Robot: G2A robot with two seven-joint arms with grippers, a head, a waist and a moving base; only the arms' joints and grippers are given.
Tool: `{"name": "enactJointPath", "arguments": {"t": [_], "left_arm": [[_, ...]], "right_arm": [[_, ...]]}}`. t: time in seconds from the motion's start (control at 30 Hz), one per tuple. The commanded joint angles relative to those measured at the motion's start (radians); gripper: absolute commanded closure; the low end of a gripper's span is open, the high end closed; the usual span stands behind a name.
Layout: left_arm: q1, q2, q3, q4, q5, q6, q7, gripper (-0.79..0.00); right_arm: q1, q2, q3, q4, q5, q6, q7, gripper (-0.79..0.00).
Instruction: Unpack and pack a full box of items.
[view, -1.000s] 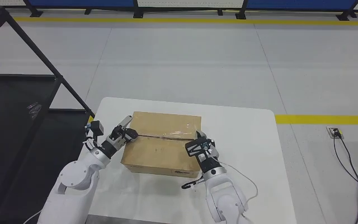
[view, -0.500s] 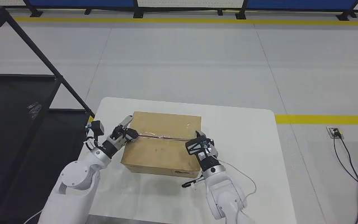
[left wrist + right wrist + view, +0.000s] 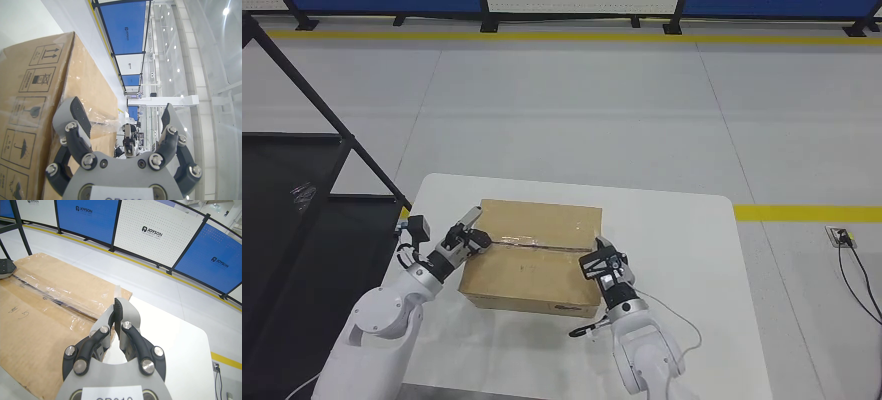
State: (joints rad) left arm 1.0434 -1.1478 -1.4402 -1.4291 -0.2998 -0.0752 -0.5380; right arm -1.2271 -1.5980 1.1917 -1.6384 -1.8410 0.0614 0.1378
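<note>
A closed cardboard box (image 3: 532,255) stands on the white table (image 3: 682,260), its top seam sealed with clear tape (image 3: 56,296). My left gripper (image 3: 470,233) is open at the box's left end, at the height of the top edge. One finger pad (image 3: 80,115) lies against the crinkled tape (image 3: 102,123) there. My right gripper (image 3: 116,311) is at the seam's right end, shut on a loose tab of tape (image 3: 117,291) that sticks up past its tips. In the top view the right gripper (image 3: 602,262) sits at the box's right edge.
A black metal rack (image 3: 302,190) stands just left of the table. Bare tabletop (image 3: 170,332) lies to the right of the box. A thin cable (image 3: 682,335) trails over the table near the right arm. Blue and white panels (image 3: 155,234) fence the floor beyond.
My right gripper has shifted slightly rightward at the box's right edge and its fingers look drawn together. The left gripper and the box have barely moved.
</note>
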Motion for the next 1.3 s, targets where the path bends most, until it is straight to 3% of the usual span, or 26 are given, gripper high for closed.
{"name": "enactJointPath", "arguments": {"t": [0.0,1.27], "left_arm": [[0.0,0.0,0.002,-0.001,0.003,0.0,0.002,-0.785],[-0.004,-0.004,0.014,0.009,0.0,-0.001,0.016,-0.785]], "right_arm": [[-0.002,0.001,0.002,-0.001,0.004,0.0,-0.001,-0.092],[-0.037,0.017,0.017,-0.039,0.022,0.028,-0.021,-0.108]]}}
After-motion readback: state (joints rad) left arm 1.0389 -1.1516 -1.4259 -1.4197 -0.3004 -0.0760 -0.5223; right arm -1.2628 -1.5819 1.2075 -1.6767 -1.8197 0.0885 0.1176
